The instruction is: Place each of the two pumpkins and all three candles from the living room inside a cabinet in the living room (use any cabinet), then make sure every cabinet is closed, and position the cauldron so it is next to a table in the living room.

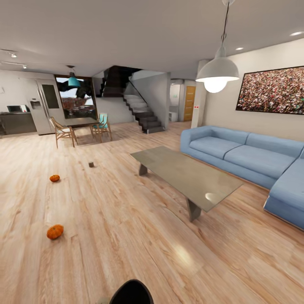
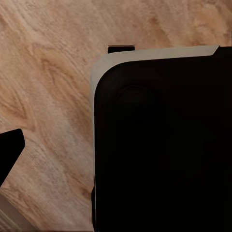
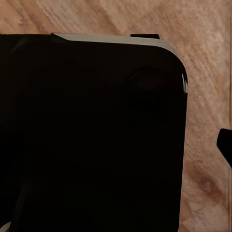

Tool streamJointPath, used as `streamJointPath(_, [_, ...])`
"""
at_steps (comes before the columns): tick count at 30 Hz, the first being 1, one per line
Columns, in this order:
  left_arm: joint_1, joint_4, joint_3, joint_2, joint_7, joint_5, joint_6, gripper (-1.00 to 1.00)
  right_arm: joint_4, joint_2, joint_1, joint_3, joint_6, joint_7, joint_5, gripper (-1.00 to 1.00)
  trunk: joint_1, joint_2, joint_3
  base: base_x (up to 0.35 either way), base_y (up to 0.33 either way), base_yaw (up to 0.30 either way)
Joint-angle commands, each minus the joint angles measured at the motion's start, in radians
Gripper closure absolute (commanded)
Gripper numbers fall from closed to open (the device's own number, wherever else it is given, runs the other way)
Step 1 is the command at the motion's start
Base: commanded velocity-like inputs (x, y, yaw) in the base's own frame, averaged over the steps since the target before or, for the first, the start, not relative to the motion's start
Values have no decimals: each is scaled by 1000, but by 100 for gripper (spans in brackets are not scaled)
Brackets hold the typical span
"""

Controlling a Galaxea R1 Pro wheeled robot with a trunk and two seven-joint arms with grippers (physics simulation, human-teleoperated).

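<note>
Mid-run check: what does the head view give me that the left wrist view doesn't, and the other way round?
Head view: two pumpkins on the floor, the nearer pumpkin and the farther pumpkin, a small dark object beyond them, too small to identify, the coffee table and blue sofa.

Left wrist view: a close look at a black robot body panel with a pale edge, seen from above.

Both: the light wood plank floor.
</note>
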Motion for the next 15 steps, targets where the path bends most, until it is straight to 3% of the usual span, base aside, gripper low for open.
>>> streamJointPath(1, [0, -1, 0, 0, 0, 0, -2, -100, 0, 0, 0, 0, -3, 0, 0, -100, 0, 0, -1, -64, -209, 248])
streamJointPath(9, [1, -1, 1, -2, 0, 2, -2, -100, -1, 0, 0, 0, -4, 0, 0, -100, 0, 0, -1, -71, -239, 268])
streamJointPath(15, [1, -1, 1, -3, 0, 3, -2, -100, 4, 0, 0, 0, -43, 0, 0, -100, 0, 0, -1, -8, -95, 275])
